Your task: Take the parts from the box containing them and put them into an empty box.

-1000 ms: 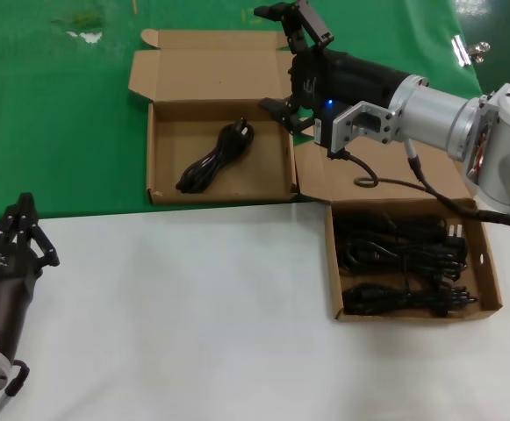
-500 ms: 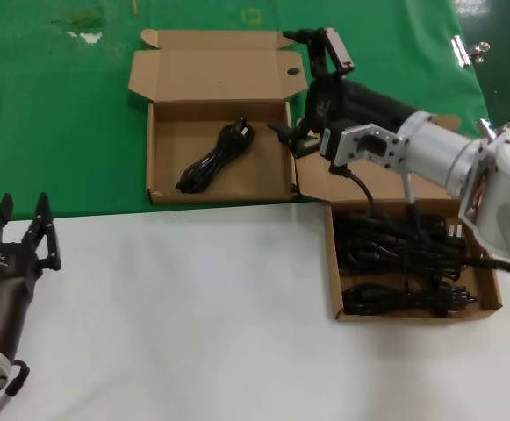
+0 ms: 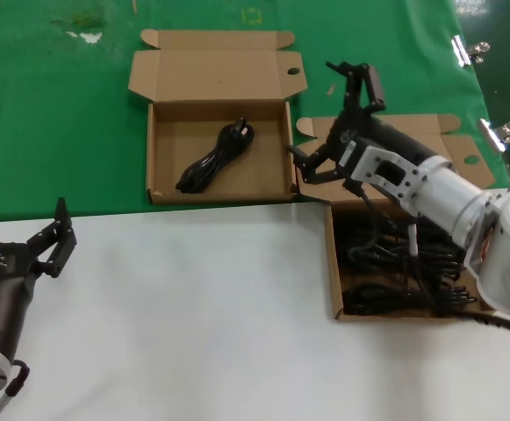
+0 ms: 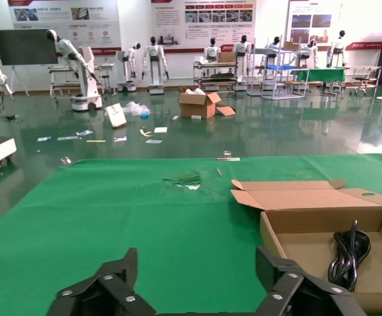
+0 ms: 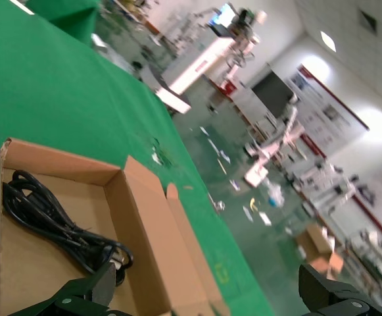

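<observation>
Just left of the right gripper [image 3: 335,118] sits the far box [image 3: 219,189], on the green cloth [image 3: 53,123], lid flap [image 3: 215,74] folded back. One cord [image 3: 213,158] lies in it, running diagonally across the floor, its plug toward the far right corner. That cord is near the gripper but well clear of it, with the box's right wall between the two. The right gripper hangs in the air with its fingers [image 3: 364,79] spread wide and nothing between them. It is above the gap between the two boxes, over the back flap [image 3: 386,149] of the near box [image 3: 332,263]. Its own wrist view looks down into the far box and shows the same single cord [image 5: 59,227] against the cardboard, with both fingertips at the picture's lower edge.

Below and behind the right gripper, toward the robot, the near box holds the remaining cords [image 3: 395,298], several black bundles lying side by side across it. The right arm [image 3: 448,197] crosses over them and hides part of the pile, so I cannot count them. This box rests partly on the white desk [image 3: 193,307].

Far off to the left, high over the white desk, the left gripper [image 3: 17,237] waits with its fingers [image 3: 57,232] also spread apart and empty. From its wrist view the far box [image 4: 322,230] and its cord [image 4: 348,253] show off to its right, on the green cloth.
</observation>
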Controlling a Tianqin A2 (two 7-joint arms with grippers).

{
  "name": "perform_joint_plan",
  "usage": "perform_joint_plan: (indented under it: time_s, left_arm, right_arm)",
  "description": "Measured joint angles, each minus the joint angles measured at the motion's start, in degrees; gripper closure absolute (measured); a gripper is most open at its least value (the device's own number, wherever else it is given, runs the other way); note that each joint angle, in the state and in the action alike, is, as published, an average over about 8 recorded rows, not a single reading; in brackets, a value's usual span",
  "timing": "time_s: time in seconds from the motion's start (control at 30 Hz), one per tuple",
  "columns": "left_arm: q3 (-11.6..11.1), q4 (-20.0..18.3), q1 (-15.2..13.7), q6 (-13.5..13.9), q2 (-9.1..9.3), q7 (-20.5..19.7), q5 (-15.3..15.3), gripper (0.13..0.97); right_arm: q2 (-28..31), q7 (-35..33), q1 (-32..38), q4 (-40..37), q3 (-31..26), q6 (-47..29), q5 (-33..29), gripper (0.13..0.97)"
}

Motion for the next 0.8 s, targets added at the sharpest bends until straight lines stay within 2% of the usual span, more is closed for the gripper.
perform_joint_plan:
  time_s: [0.17,0.2,0.47,0.8]
  left_arm:
    - [0.0,0.0,0.0,0.0,0.0,0.0,0.0,0.472]
    - [0.0,0.0,0.0,0.0,0.0,0.0,0.0,0.472]
    - [0.0,0.0,0.0,0.0,0.0,0.0,0.0,0.292]
    - [0.0,0.0,0.0,0.0,0.0,0.0,-0.01,0.179]
  right_arm:
    - [0.29,5.71,-4.03,4.04,0.82,3.09,-0.05,0.129]
    - [0.35,6.87,-4.85,4.87,0.99,3.72,-0.06,0.129]
    - [0.82,16.08,-11.31,11.38,2.32,8.72,-0.15,0.129]
    - [1.4,27.58,-19.38,19.52,3.97,14.96,-0.26,0.129]
